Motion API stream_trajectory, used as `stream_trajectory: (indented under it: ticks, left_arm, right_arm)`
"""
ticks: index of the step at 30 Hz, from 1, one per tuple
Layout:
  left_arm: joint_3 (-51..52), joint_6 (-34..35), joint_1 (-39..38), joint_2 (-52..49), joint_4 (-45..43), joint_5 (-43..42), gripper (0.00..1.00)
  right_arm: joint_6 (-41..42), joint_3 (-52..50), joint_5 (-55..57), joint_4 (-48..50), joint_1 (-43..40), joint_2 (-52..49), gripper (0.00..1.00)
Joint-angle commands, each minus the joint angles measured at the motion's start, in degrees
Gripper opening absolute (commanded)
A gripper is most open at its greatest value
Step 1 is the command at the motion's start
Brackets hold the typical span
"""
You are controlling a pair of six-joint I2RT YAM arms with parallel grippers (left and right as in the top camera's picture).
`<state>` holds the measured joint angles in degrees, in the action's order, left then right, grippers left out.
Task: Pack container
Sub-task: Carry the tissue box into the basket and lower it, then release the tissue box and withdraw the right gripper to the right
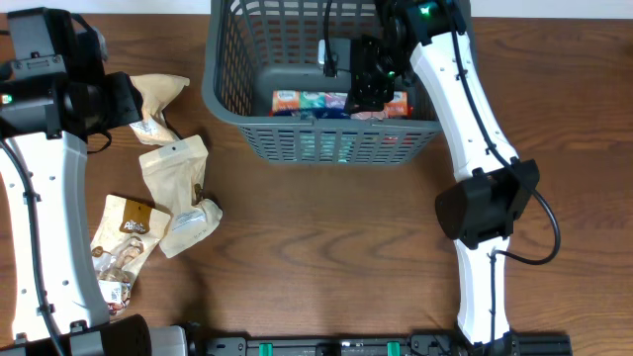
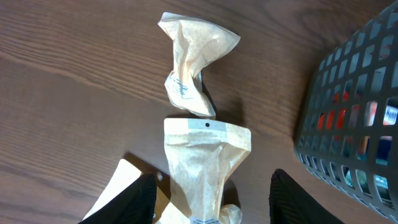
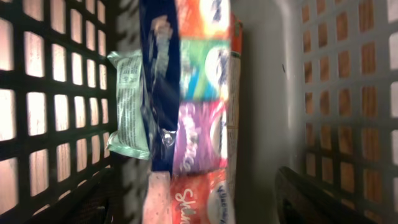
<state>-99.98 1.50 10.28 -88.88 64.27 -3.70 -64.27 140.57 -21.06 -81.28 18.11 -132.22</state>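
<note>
In container (image 1: 297,146), right gripper (image 3: 196,186) jaws released over colourful packets (image 3: 199,81); left gripper (image 2: 212,183) jaws spread, empty, above paper pouch (image 2: 208,155) on desk (image 2: 62,93).

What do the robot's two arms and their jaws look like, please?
Both the left arm and right arm have smooth white shells along their links and bulky black housings at the joints. A thin black cable loops out beside the right arm's elbow joint, and a small green light glows near its wrist. The jaws are plain black.
</note>
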Motion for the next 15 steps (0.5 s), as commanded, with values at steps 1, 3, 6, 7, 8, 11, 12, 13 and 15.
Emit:
stream_trajectory:
  ticks: [1, 3, 6, 7, 8, 11, 12, 13, 15]
  left_arm:
    - [-0.1, 0.1, -0.1, -0.2, 0.2, -0.2, 0.48]
    - [-0.1, 0.1, -0.1, -0.2, 0.4, -0.2, 0.51]
    - [-0.1, 0.1, -0.1, -0.2, 0.7, -0.2, 0.55]
    - [-0.1, 0.1, -0.1, -0.2, 0.9, -0.2, 0.56]
    - [-0.1, 0.1, -0.1, -0.2, 1.3, -0.2, 0.56]
    - [-0.1, -1.9, -0.1, -0.2, 2.0, -0.2, 0.56]
    - [-0.1, -2.9, -0.1, -0.2, 2.1, -0.2, 0.56]
    - [-0.1, -3.2, -0.1, -0.2, 2.2, -0.2, 0.56]
    - [-0.1, -4.0, -0.1, -0.2, 2.4, -0.1, 0.56]
  right_arm:
    - [2.4, 1.0, -1.7, 0.5, -0.8, 0.8, 0.71]
    - [3.4, 2.4, -1.7, 0.8, -1.0, 1.5, 0.71]
    - [5.1, 7.2, -1.7, 2.0, -1.9, 3.9, 0.69]
    - [6.0, 8.7, -1.5, 2.9, -2.2, 4.7, 0.69]
    - [7.8, 10.8, -1.3, 4.7, -2.8, 5.9, 0.69]
    - [16.2, 15.8, 0.2, 11.8, -5.1, 9.6, 0.86]
    - [19.5, 17.2, 0.8, 14.3, -6.3, 11.1, 0.95]
    - [22.0, 18.1, 1.2, 16.0, -7.4, 12.5, 0.99]
    - [25.2, 19.0, 1.9, 17.7, -10.1, 15.3, 0.99]
